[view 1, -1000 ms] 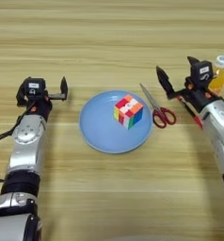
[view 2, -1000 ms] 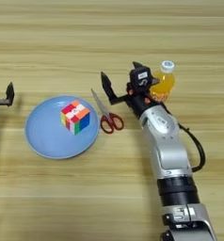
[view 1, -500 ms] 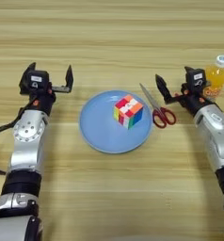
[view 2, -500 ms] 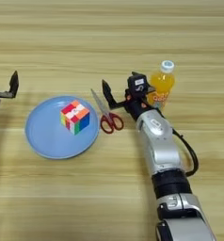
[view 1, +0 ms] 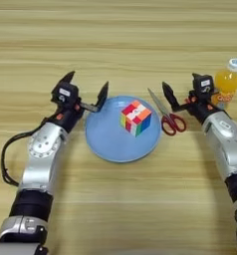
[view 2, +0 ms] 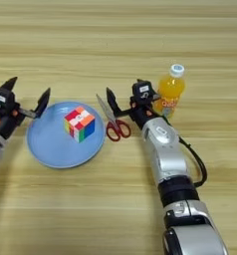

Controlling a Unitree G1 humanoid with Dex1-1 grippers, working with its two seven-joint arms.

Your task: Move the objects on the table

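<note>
A multicoloured puzzle cube (view 1: pixel 135 118) sits on a round blue plate (view 1: pixel 106 140) in the middle of the table (view 1: pixel 120 45). Just right of the plate lie red-handled scissors (view 1: pixel 173 123), blades pointing away from me. Further right, a small orange-drink bottle (view 1: pixel 226 82) with a white cap stands upright. My left gripper (view 1: pixel 85 87) is open at the plate's far left rim and holds nothing. My right gripper (view 1: pixel 182 90) is open too, between the scissors and the bottle, one finger just above the scissor handles. The right eye view shows the same cube (view 2: pixel 79 123) and bottle (view 2: pixel 170 92).
The plate rim lies close under the left gripper's right finger. The bottle stands right behind the right gripper's body. Bare wood stretches across the far side and the near side of the table.
My left gripper has swung right, from well left of the plate to its far left rim. The right gripper has dropped slightly toward the scissors. Cube, scissors and bottle have stayed put.
</note>
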